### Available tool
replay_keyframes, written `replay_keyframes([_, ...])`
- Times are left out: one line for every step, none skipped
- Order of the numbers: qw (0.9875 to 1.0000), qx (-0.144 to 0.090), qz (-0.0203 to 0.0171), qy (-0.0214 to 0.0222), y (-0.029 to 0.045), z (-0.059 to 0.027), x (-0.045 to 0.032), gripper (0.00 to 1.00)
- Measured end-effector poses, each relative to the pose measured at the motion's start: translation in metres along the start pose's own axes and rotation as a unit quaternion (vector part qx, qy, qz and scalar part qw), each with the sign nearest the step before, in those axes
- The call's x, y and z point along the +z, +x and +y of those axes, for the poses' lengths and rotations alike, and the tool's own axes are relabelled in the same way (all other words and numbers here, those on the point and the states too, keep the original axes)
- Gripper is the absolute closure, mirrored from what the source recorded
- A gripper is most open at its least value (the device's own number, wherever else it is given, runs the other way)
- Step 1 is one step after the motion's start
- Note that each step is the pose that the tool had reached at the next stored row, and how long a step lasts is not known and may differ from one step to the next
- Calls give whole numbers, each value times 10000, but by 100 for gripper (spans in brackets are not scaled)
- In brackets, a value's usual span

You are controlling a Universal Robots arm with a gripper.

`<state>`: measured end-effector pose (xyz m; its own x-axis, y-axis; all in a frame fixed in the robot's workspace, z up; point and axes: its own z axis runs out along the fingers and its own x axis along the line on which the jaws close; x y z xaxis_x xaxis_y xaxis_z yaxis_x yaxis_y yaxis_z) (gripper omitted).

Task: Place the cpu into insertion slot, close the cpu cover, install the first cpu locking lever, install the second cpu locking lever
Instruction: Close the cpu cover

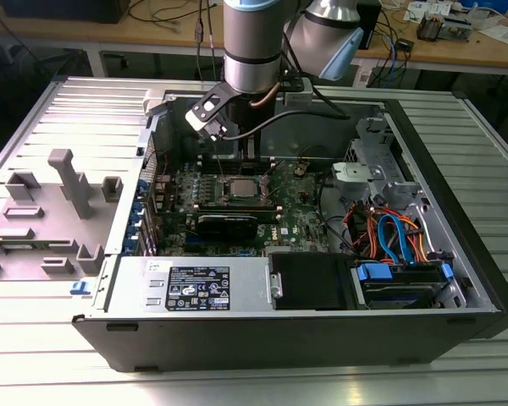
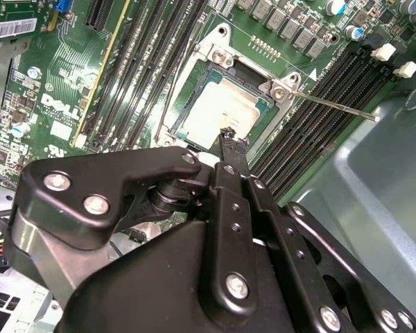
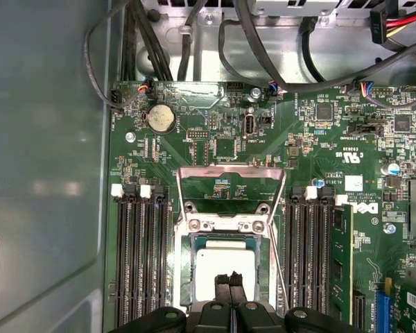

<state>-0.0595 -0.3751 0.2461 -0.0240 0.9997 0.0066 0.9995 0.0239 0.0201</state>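
In the socket at the middle of the motherboard [image 1: 300, 211], near the centre of the exterior view, the cpu [image 1: 240, 188] lay flat with its pale metal top facing up; both wrist views showed it seated inside the socket frame [image 3: 225, 263] [image 2: 222, 104]. The cpu cover [image 3: 229, 168] stood swung open on the far side of the socket from the gripper, with green board showing through its square window. In the second wrist view a thin metal lever [image 2: 333, 105] stuck out from one corner of the socket, raised and not latched. The gripper [image 3: 229, 279] hung directly over the edge of the cpu, its two black fingers pressed together with nothing between them, the tip [image 2: 230, 135] just above the chip. Rows of black memory slots [image 3: 142, 257] ran on both sides of the socket, and a round coin battery [image 3: 161, 118] sat beyond the cover. The board lay inside an open computer case [image 1: 237, 347] resting on a ribbed metal table [image 1: 34, 364], with orange and blue cables [image 1: 389, 233] bundled toward the exterior view's right and grey plastic holders [image 1: 68, 182] toward the exterior view's left.
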Motion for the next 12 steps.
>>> replay_keyframes([10000, 0, 0, 0, 0, 0, -4, 89])
replay_keyframes([10000, 0, 0, 0, 0, 0, -9, 89])
replay_keyframes([10000, 0, 0, 0, 0, 0, -15, 89])
replay_keyframes([10000, 0, 0, 0, 0, 0, -18, 89])
replay_keyframes([10000, 0, 0, 0, 0, 0, -24, 89])
replay_keyframes([10000, 0, 0, 0, 0, 1, -32, 89])
replay_keyframes([10000, 0, 0, 0, 0, 1, -39, 89])
replay_keyframes([10000, 0, 0, 0, 0, 1, -44, 89])
replay_keyframes([10000, 0, 0, 0, 0, 1, -49, 89])
replay_keyframes([10000, 0, 0, 0, 0, 1, -57, 89])
replay_keyframes([10000, 0, 0, 0, 0, 1, -62, 89])
replay_keyframes([10000, 0, 0, 0, 1, 1, -72, 89])
